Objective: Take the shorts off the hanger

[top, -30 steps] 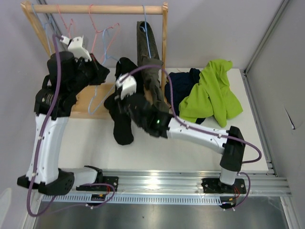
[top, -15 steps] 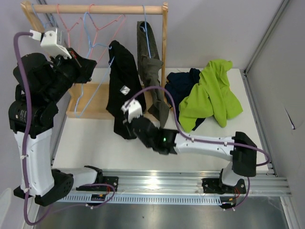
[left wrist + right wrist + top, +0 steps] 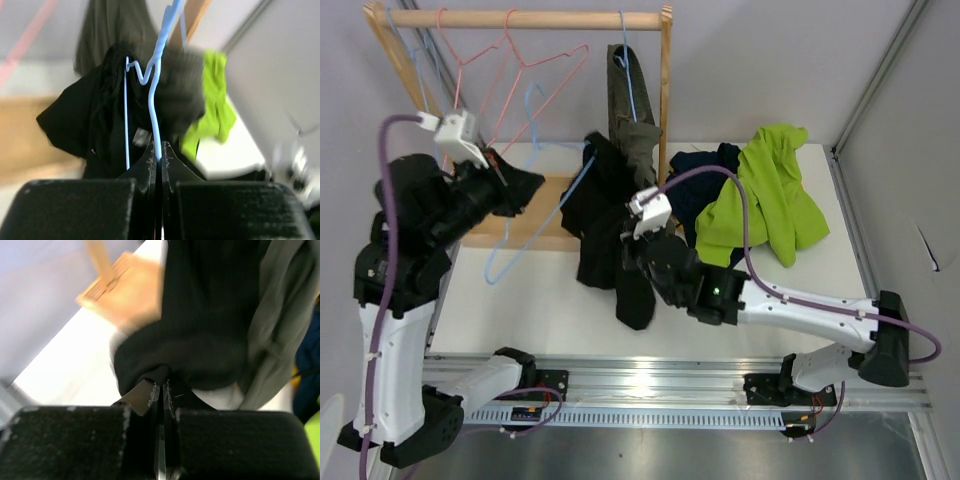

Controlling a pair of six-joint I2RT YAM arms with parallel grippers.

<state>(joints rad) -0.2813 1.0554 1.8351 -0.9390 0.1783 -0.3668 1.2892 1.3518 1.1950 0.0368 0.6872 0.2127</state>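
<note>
We hold both: left gripper [image 3: 159, 152] clamped shut on light-blue wire hanger [image 3: 154, 125]; right gripper [image 3: 161, 385] pinched shut on soft black fabric shorts [image 3: 610, 230]. Shorts drape mid-table off hanger's right end, long axis far-to-near; right arm nearer.

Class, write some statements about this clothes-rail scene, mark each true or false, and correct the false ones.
1. The left gripper is shut on a light blue wire hanger. True.
2. The right gripper is open and holds nothing. False: it is shut on the black shorts.
3. The lime green shorts hang from the rail. False: they lie on the table, partly over the navy shorts.
4. The olive-grey shorts hang from the wooden rail. True.
</note>
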